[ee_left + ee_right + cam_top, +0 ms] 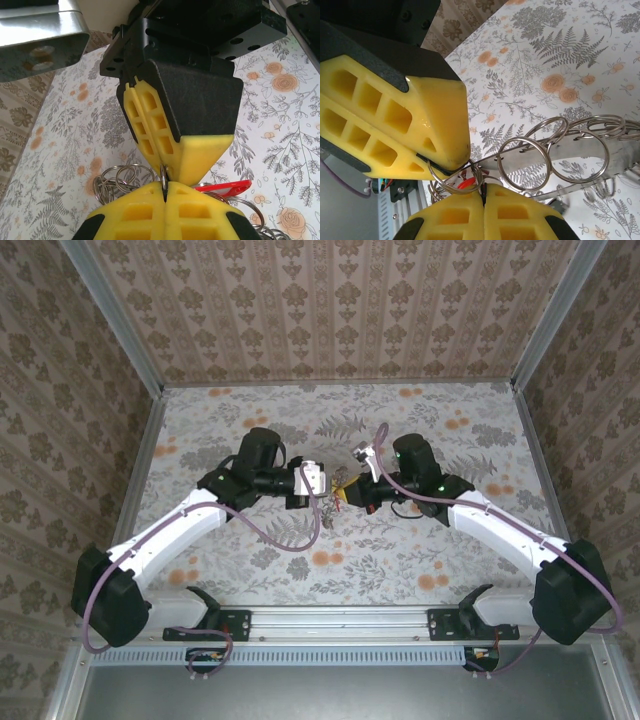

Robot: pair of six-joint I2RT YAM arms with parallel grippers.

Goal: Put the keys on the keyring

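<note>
So both my left jaws and right jaws are clamped shut, nose to nose over the middle of the worktop (400,570), each pinching the same thin wire loop of the keyring (580,150). In the right wrist view its long axis runs off to the right from the pinch, tilting up a little. The key (225,187) sits right beside the tips, red tag roughly level and pointing right in the left wrist view.

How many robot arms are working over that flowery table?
2: the left arm reaches in from the left side, the right arm from the right side; they meet in the middle.
</note>
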